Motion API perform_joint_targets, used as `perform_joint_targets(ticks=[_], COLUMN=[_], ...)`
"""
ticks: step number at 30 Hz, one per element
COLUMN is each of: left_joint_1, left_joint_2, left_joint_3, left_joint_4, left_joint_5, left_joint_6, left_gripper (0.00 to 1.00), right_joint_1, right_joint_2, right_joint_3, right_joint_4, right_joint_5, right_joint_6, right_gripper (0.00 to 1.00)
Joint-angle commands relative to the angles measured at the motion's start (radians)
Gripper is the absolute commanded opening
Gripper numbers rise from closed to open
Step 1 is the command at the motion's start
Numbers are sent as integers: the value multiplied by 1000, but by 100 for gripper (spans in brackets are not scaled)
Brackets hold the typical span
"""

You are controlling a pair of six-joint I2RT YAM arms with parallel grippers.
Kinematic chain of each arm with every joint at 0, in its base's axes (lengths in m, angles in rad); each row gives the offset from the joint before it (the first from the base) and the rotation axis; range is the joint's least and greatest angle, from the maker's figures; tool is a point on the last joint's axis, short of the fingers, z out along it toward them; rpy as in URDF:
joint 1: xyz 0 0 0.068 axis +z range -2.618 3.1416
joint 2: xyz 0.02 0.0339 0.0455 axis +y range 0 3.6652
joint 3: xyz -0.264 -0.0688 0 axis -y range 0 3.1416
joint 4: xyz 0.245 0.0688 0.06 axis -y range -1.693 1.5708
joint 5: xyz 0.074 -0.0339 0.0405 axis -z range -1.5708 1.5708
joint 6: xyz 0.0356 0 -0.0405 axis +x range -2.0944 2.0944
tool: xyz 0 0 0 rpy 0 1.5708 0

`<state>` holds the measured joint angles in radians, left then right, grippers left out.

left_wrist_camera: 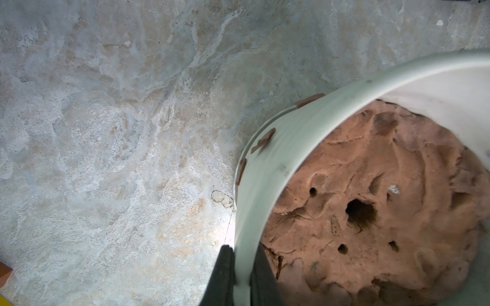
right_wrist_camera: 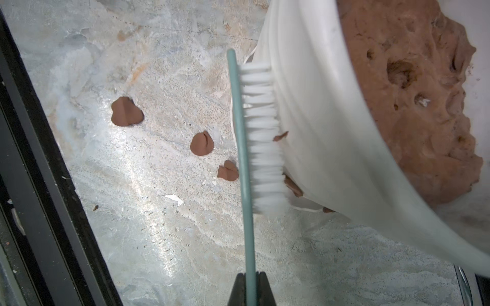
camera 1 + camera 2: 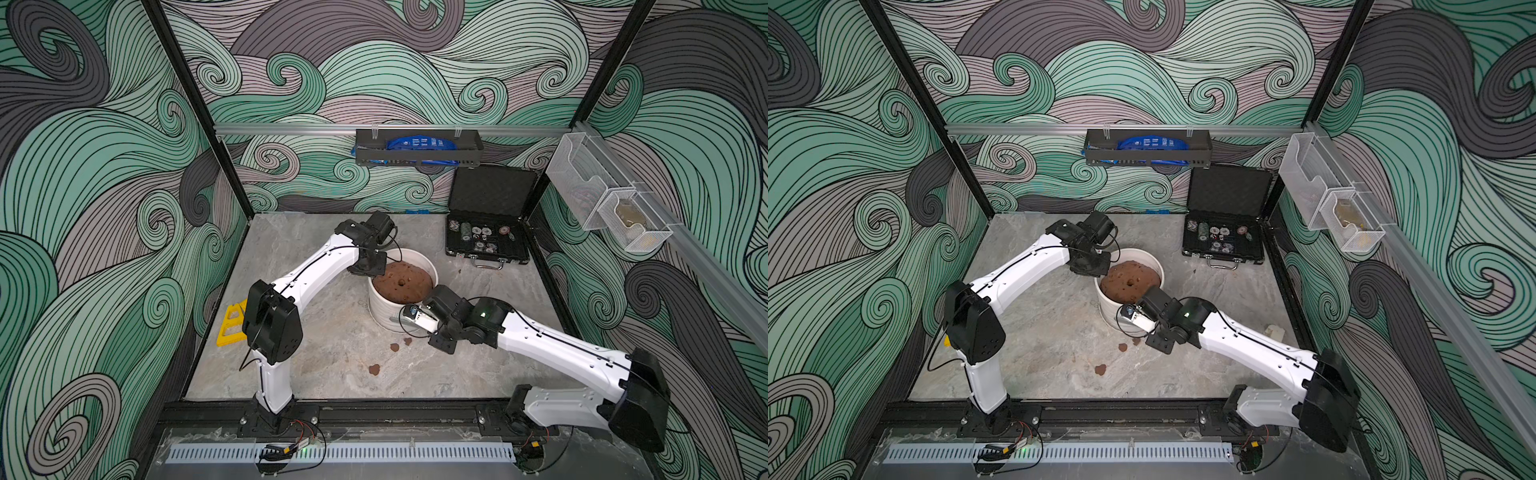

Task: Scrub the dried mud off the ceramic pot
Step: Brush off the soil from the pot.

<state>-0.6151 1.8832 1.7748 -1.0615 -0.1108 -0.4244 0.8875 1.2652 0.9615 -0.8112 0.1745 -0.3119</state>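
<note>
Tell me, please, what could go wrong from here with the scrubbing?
The left gripper pinches only the rim of the ceramic pot; sideways brushing may slip or tip it.
The right gripper holds the brush by its thin handle, so it may twist.
Dried mud away from the brush might go unscrubbed.

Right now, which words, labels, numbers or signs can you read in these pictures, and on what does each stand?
No text can be read.
White print on the blue packet in the black wall basket: too blurred to read.
Markings on the poker chips in the black case: too small to read.
No text on the ceramic pot or the brush.
</note>
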Motion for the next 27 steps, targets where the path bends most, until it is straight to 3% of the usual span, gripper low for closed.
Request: perform_joint_targets(ticks=[1,11,16,22,27], left_joint_1=[5,16,34,49,64], left_joint_2=[47,55,64,95,100], left_joint_3=[-36,-28,-25,23,62], left_joint_4=[77,83,107,93,90], left_joint_5=[66,79,86,126,166], left_joint_6=[37,81,182,370,436], left_gripper=[1,1,1,1,0], right_joint_1=[-18,22,22,17,14], right_joint_2=[21,-45,-121,-132,-118], right_joint_3=[1,-34,-8,-15,-13], right_joint_4=[49,28,64,43,26], right_joint_5=[54,4,-89,-112,-76], right_joint_6=[-2,-7,-21,-37,-49], right_gripper=[0,0,0,0,0])
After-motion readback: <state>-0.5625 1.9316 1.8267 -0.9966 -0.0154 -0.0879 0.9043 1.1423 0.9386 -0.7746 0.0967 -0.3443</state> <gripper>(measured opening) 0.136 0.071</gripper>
